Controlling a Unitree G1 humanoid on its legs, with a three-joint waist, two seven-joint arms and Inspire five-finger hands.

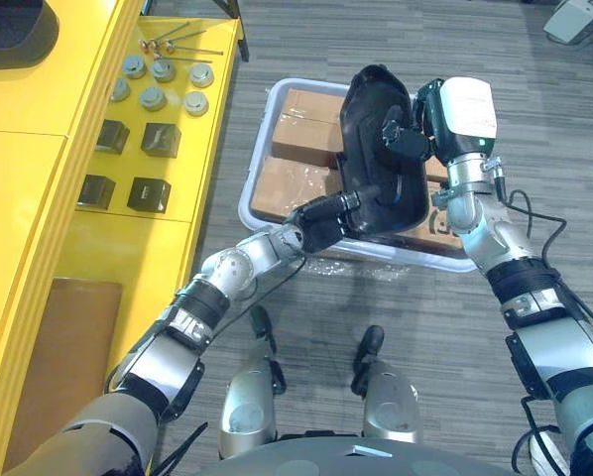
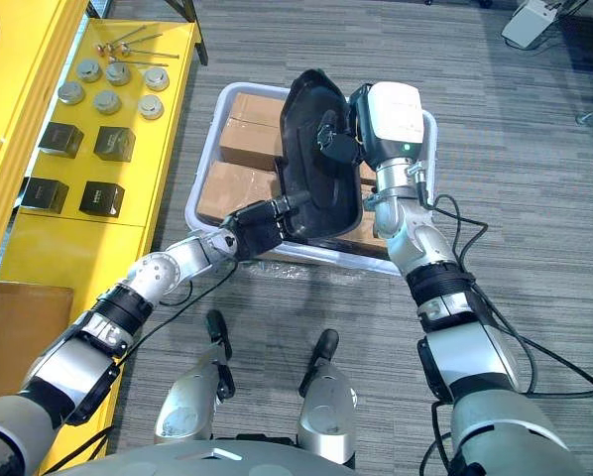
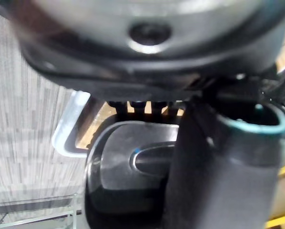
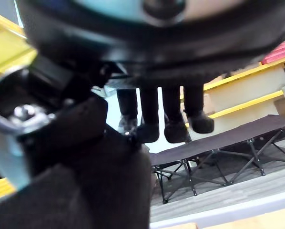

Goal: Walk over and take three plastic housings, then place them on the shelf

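Note:
A large black plastic housing (image 1: 376, 149) hangs tilted above the white bin (image 1: 255, 178), held by my right hand. My left hand (image 1: 321, 220) is open around its lower near edge. In the left wrist view the thumb (image 3: 218, 167) lies over the housing's glossy shell (image 3: 123, 176), and the fingers reach behind it. My right hand (image 1: 406, 134) holds the upper right rim, with the fingers (image 4: 176, 114) on one side of the wall and the thumb on the other. The same housing (image 2: 311, 149) hangs at a slant over the bin's middle.
Brown cardboard boxes (image 1: 301, 124) fill the bin on the grey floor. The yellow shelf (image 1: 39, 198) runs along the left, bearing small black boxes (image 1: 128, 164), round metal parts (image 1: 163, 84) and thin tools (image 1: 177, 42). A brown board (image 1: 68, 357) lies lower on it.

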